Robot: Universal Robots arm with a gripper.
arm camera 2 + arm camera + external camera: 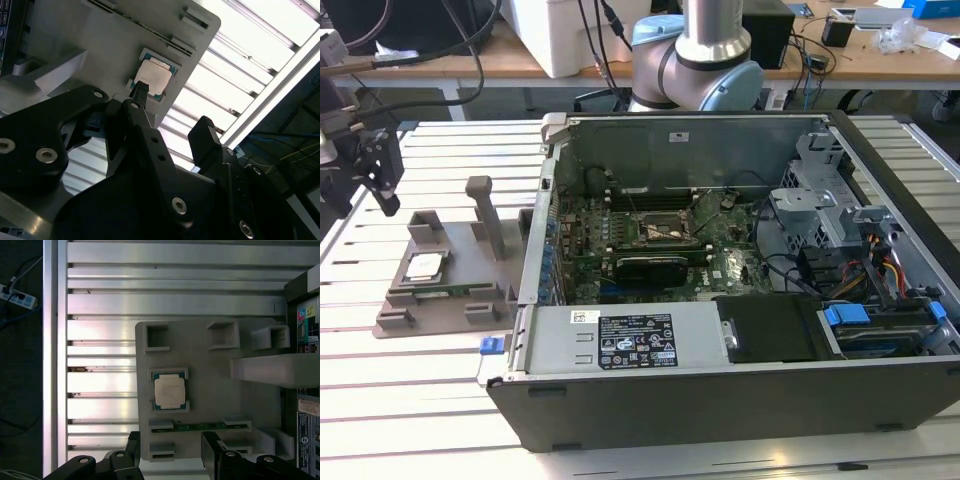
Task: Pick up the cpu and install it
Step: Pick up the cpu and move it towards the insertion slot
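- In the second wrist view, the black two-fingered gripper [171, 106] is seen with its jaws spread wide, and nothing is held or touched.
- The small square silver-topped cpu [424, 266] is seated in the grey plastic holder tray [455, 248] on the slatted metal counter [420, 400], at the exterior view's left.

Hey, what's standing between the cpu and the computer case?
The tall grey post of the tray stands between the cpu and the case, as the exterior view shows.
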